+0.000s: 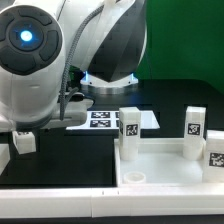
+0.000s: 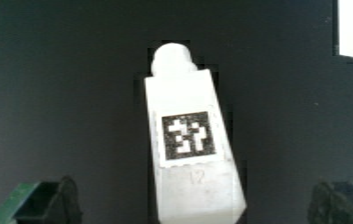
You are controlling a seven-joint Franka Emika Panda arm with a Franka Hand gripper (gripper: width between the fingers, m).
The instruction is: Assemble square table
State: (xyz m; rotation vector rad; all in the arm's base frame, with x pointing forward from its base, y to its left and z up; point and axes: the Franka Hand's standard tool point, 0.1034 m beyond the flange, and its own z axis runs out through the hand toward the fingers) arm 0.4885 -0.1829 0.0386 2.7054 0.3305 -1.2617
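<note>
The arm (image 1: pixel 45 55) is the biggest thing here — big, round and white, filling the exterior view's left side. It reaches down low over the black table (image 1: pixel 60 150).

Next comes the slab (image 1: pixel 165 168), the flat white top of the square table. It lies at the front, on the exterior view's right, and it has a round hole (image 1: pixel 137 176) near its corner. Three legs stand upright at the slab: one (image 1: pixel 129 133) near its back corner, one (image 1: pixel 194 128) farther toward the exterior view's right, and one (image 1: pixel 217 150) at the picture's edge. Each leg has a black-and-white tag.

The marker board (image 1: pixel 112 119) lies flat on the table behind the slab, near the arm's base.

A fourth leg (image 2: pixel 191 135) lies flat on the black table in the wrist view, its tag (image 2: pixel 191 135) facing up. The gripper (image 2: pixel 198 203) hangs over it with its jaws wide open — one dark finger (image 2: pixel 48 203) on each side of the leg, not touching it. It holds nothing.
</note>
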